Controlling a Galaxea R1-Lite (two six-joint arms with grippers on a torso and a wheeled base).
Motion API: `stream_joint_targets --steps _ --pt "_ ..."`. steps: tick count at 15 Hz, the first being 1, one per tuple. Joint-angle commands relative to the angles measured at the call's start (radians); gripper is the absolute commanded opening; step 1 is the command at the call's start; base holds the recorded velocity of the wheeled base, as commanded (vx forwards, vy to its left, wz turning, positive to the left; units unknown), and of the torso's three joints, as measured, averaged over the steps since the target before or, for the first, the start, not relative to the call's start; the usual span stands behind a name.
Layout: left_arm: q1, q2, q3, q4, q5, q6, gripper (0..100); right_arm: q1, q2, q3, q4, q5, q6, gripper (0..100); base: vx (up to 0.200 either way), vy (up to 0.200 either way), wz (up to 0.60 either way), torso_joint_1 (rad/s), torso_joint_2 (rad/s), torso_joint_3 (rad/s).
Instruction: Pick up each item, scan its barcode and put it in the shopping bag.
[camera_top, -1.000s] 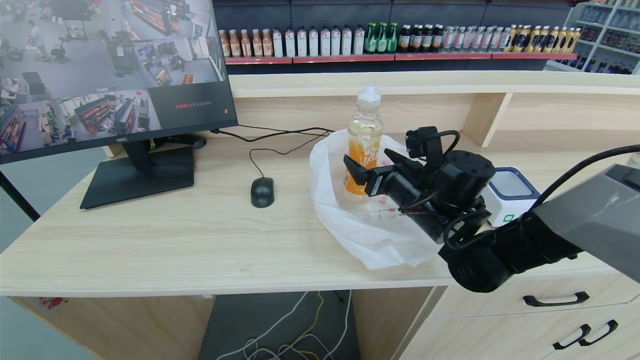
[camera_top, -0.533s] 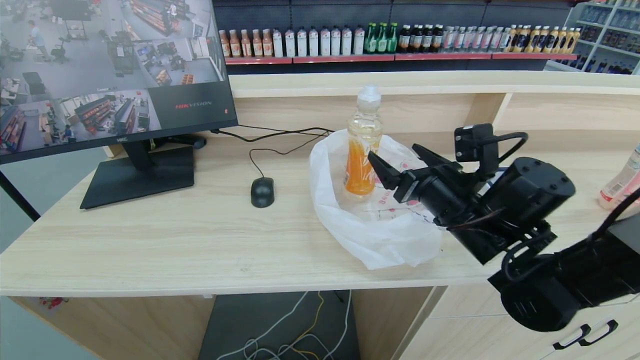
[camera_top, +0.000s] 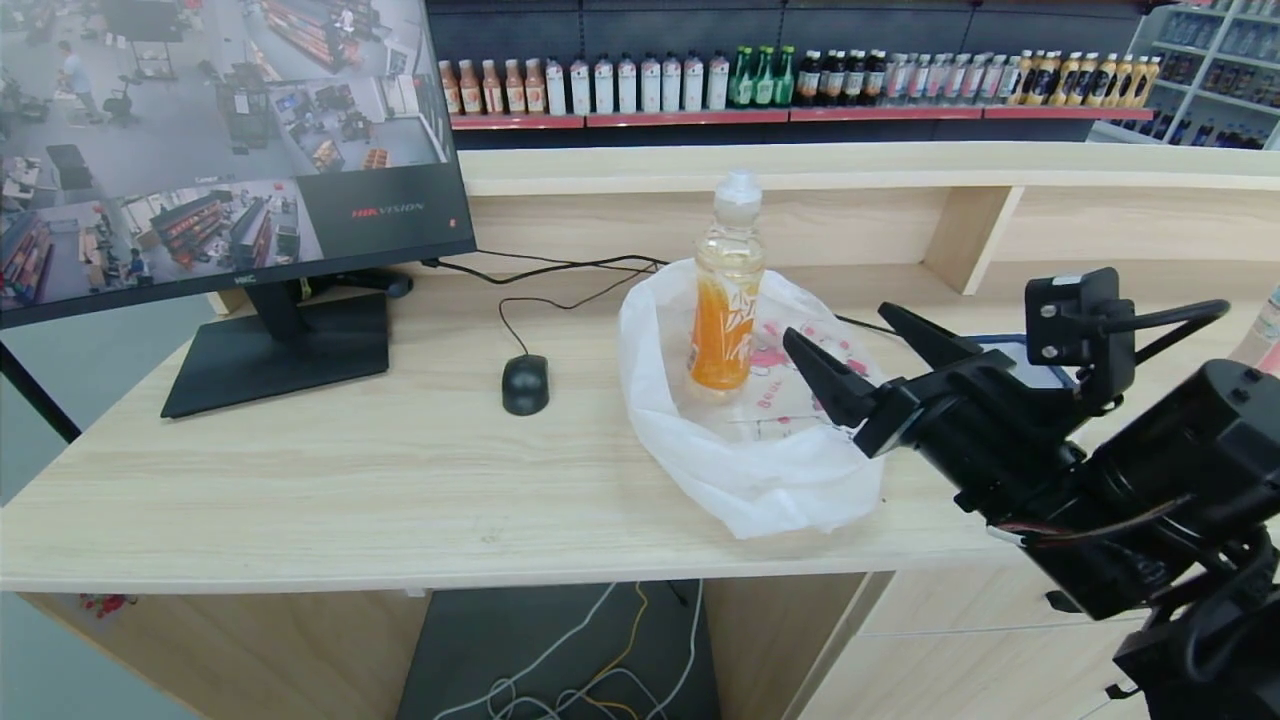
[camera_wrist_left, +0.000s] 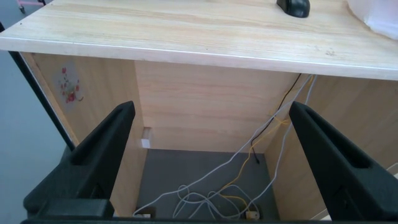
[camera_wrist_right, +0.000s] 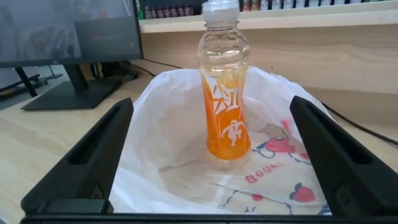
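The scanner (camera_top: 1035, 372) sits behind the right end effector (camera_top: 838, 325) and its wrist, which cover all but a sliver of its grey top. Out past that wrist, a bottle (camera_top: 1262, 340) is cut off by the picture's edge. Above and ahead of the left end effector (camera_wrist_left: 211, 109), on the bench (camera_wrist_left: 186, 31), the mouse (camera_wrist_left: 293, 6) and a corner of the shopping bag (camera_wrist_left: 376, 15) are cropped. The shelf bottles (camera_top: 800, 78) far beyond are too small to tell their kinds.
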Motion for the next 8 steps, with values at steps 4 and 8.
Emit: stream_joint_targets --steps 4,8 --pt "0.0 0.0 0.0 0.0 0.001 0.0 100 0.012 -0.046 0.079 -0.001 0.0 0.001 100 -0.15 0.0 0.0 0.008 0.0 0.001" --pt "0.0 0.0 0.0 0.0 -0.001 0.013 100 0.01 -0.029 0.065 -0.001 0.0 0.002 100 0.0 0.0 0.0 0.0 0.0 0.0"
